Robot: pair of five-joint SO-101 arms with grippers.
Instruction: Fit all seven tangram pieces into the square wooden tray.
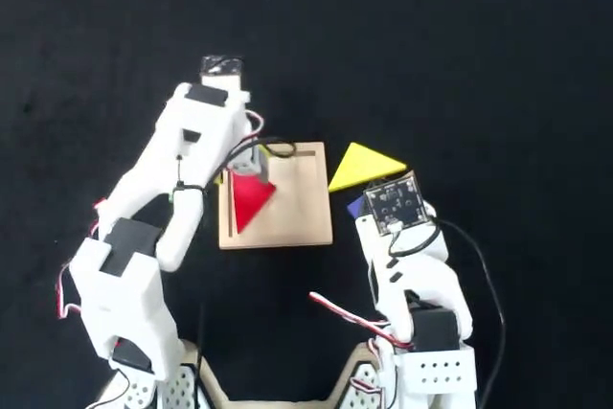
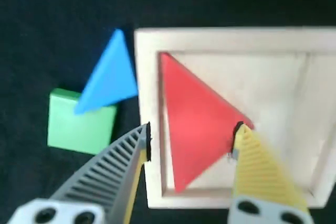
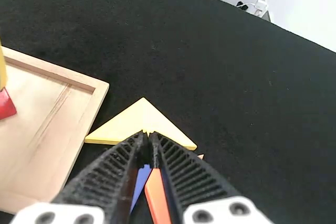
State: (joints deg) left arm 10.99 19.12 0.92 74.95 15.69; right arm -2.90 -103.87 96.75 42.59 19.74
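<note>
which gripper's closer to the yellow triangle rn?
Right. The right gripper sits with shut tips at the edge of the yellow triangle, just outside the tray. The left gripper is open over the tray's opposite side, at the red triangle.

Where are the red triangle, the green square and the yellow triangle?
red triangle (image 2: 197,129), left wrist view, middle of its face.
green square (image 2: 73,129), left wrist view, its uncovered face.
yellow triangle (image 1: 364,166), high view, centre of its face.
</note>
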